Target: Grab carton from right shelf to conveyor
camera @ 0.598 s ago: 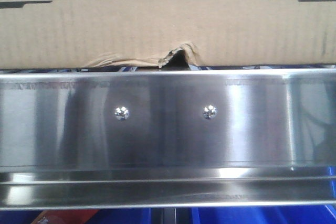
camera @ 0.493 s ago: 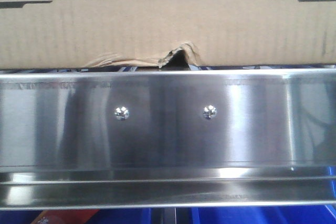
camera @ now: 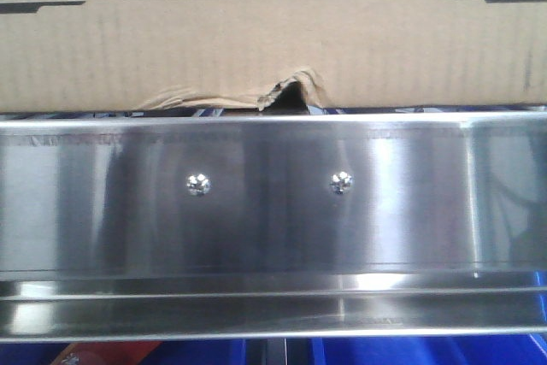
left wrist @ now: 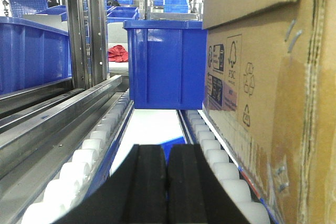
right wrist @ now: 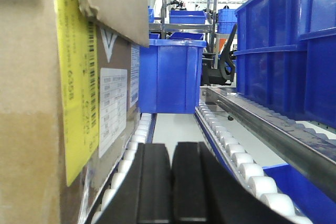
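Flanking carton (left wrist: 262, 103) on right shelf (camera: 273, 211): lies just R of left tool (left wrist: 168, 184), just L of right tool (right wrist: 171, 184), sides running fwd; each tool closed tight, empty.

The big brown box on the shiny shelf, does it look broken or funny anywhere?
Yes. The carton has a ragged tear in its bottom edge, just above the shelf's front rail. Cardboard is crumpled and peeled there, leaving a small dark hole.

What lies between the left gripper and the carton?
In the left wrist view, a row of white rollers runs between the left gripper and the carton; nothing else shows there.
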`<state>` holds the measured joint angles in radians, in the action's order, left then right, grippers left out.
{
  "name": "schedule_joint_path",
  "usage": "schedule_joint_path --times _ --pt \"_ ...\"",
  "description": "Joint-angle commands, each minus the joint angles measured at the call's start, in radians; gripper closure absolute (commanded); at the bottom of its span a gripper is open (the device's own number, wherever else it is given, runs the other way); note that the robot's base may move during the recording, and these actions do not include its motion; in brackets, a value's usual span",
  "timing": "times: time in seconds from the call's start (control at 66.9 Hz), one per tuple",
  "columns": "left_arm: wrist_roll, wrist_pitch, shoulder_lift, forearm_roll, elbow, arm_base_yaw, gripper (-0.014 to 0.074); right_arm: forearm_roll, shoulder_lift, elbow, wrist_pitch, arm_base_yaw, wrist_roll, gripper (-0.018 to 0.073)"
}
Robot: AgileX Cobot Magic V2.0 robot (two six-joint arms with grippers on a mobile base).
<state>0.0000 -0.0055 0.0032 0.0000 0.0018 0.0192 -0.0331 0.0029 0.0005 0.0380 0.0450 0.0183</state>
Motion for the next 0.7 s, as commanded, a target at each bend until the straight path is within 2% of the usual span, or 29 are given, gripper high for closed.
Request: schedule_joint_path --times 0.0,0.254,0.329,0.523,0.613,0.687 --pt "0.000 -0.015 -0.003 0.000 -0.002 -0.002 0.0613 0.000 -0.003 0.000 0.029 -0.004 0.011 0.0629" --pt "0.000 -0.015 -0.003 0.000 -0.002 -0.002 0.0613 0.000 -0.003 0.000 0.029 -0.004 0.011 0.0629" --pt "0.000 -0.050 -0.003 0.009 -0.002 -0.002 0.0613 0.000 -0.003 0.000 0.046 -0.004 0.011 0.0629" --pt "0.000 -0.217 -0.003 0.009 -0.002 -0.002 0.0613 0.000 -0.003 0.000 0.161 -0.004 0.011 0.0629" --pt "0.000 -0.354 -0.003 0.009 -0.002 -0.002 0.0613 0.000 -0.003 0.000 0.284 -0.004 0.011 0.0629" --pt "0.000 -0.393 -0.003 0.009 -0.011 -0.002 0.0613 0.000 -0.003 0.000 0.399 -0.004 0.011 0.0629"
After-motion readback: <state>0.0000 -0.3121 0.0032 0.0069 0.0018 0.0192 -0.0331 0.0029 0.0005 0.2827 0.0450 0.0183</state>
